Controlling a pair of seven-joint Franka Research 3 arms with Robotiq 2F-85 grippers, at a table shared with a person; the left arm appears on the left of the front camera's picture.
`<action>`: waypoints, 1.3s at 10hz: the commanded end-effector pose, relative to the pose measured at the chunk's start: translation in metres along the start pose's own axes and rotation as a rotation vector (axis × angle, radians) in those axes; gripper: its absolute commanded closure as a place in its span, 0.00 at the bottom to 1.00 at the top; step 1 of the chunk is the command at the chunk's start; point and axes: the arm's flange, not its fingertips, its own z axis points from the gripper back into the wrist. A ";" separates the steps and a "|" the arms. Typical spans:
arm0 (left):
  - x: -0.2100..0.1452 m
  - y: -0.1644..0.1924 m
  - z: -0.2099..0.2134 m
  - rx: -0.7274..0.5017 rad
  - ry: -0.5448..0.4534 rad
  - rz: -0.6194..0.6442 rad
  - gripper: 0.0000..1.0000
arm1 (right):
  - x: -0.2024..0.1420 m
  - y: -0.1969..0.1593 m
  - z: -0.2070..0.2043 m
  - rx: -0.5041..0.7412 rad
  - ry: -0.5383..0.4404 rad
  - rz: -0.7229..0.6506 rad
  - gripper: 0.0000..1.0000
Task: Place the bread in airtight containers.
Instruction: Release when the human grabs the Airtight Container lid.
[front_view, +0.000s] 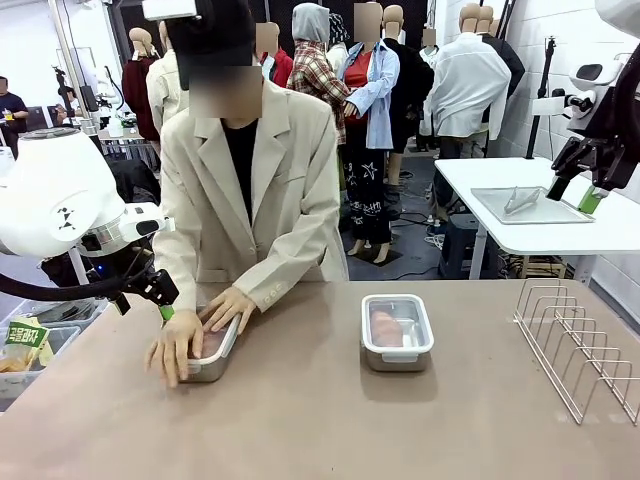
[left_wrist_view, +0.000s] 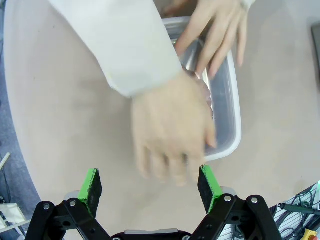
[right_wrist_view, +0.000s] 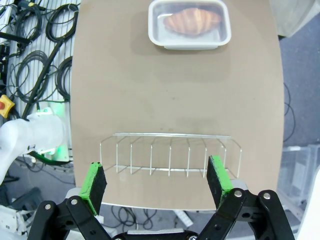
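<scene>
One steel container (front_view: 397, 333) sits right of the table's middle with a clear lid on it and a golden-brown bread roll (front_view: 386, 327) inside; the right wrist view looks down on this container (right_wrist_view: 189, 24) and its bread (right_wrist_view: 192, 21). The person's two hands (front_view: 200, 328) press on the second container (front_view: 216, 350) at the left; those hands (left_wrist_view: 172, 125) hide most of that container (left_wrist_view: 227, 115) and whatever is in it. My left gripper (front_view: 158, 297) hangs open just left of those hands, seen as (left_wrist_view: 150, 189). My right gripper (front_view: 578, 182) is raised high at the far right, open and empty, also (right_wrist_view: 156, 184).
A wire dish rack (front_view: 578, 345) stands on the table's right side, directly under the right gripper as (right_wrist_view: 170, 154). Behind, a white table holds a flat metal tray (front_view: 528, 205). A bin with packets (front_view: 28, 348) is off the table's left edge.
</scene>
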 end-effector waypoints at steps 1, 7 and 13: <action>0.001 -0.001 0.000 0.007 -0.009 0.016 0.00 | 0.001 0.000 0.000 -0.001 0.000 -0.002 0.00; 0.001 -0.001 0.000 0.007 -0.009 0.016 0.00 | 0.001 0.000 0.000 -0.001 0.000 -0.002 0.00; 0.001 -0.001 0.000 0.007 -0.009 0.016 0.00 | 0.001 0.000 0.000 -0.001 0.000 -0.002 0.00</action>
